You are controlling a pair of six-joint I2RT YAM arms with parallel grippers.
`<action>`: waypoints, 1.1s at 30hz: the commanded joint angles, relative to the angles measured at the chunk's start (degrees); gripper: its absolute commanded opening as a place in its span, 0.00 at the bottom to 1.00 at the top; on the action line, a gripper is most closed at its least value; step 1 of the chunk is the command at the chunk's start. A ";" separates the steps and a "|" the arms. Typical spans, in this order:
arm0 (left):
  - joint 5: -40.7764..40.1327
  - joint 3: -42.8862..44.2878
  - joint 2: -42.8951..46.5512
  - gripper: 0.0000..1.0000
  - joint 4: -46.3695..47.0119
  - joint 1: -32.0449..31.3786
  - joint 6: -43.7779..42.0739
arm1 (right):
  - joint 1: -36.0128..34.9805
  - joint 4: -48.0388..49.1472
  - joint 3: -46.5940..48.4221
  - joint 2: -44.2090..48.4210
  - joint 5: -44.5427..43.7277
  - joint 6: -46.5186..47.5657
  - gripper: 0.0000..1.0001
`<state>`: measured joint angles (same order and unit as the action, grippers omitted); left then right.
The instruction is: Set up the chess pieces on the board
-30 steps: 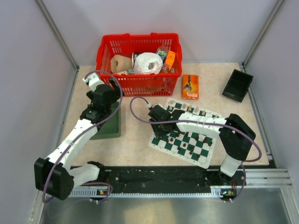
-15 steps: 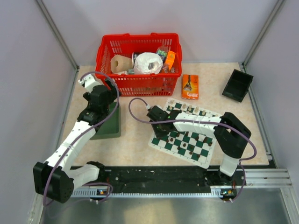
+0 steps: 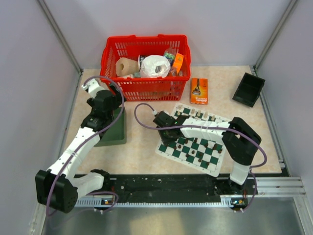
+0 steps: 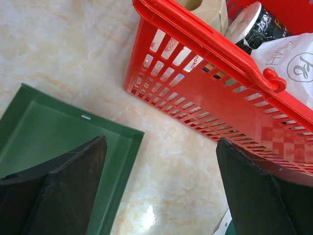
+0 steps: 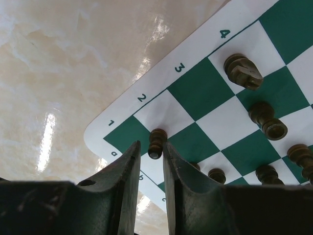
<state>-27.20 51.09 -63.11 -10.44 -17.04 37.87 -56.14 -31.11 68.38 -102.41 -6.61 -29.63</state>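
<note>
The board lies tilted at right of centre, with several chess pieces standing on it. In the right wrist view its corner shows, with dark pieces on the squares. My right gripper hangs low over that corner. Its jaws are open by a narrow gap around a dark pawn that stands on the board, with green square showing between pawn and left finger. My left gripper is wide open and holds nothing, above the table between the green tray and the basket.
A plain green tray lies at left, and its corner shows under my left fingers. A red basket of goods stands at the back, its rim close ahead of my left gripper. An orange packet and a black tray lie at the back right.
My right gripper has shifted slightly left over the board corner and its jaws have narrowed around the pawn. My left arm has edged a little toward the front and left, still wide open.
</note>
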 commanded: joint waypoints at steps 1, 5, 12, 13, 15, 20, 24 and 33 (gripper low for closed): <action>0.75 -0.64 1.94 0.99 2.44 0.60 0.63 | -0.90 -0.44 2.20 -0.77 -1.65 -0.08 0.25; 0.83 -0.82 1.94 0.99 2.35 0.95 0.72 | -0.81 -1.49 2.55 -0.95 -2.53 0.18 0.25; 1.62 -1.26 2.20 0.99 2.53 1.48 1.16 | -0.81 -1.41 2.11 -0.34 -2.88 -0.25 0.22; 1.80 -1.26 2.29 0.99 2.53 1.65 1.16 | -0.90 -0.80 1.85 0.10 -2.97 -0.43 0.21; 1.89 -1.43 2.29 0.99 2.61 1.66 1.33 | -0.81 -0.26 1.85 0.81 -2.53 -0.08 0.17; 2.07 -1.70 2.64 0.99 2.70 2.01 1.51 | -0.81 0.79 2.63 0.81 -3.93 0.01 0.11; 1.89 -2.05 3.17 0.99 2.79 2.36 1.51 | -0.90 0.79 4.04 0.28 -5.34 -0.26 0.11; 2.50 -2.31 3.26 0.99 2.70 2.80 1.42 | -0.90 0.62 5.19 -1.91 -5.26 0.27 0.11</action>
<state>-25.06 49.15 -61.12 -10.22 -14.68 39.07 -56.14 -31.51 71.37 -102.96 -10.92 -29.61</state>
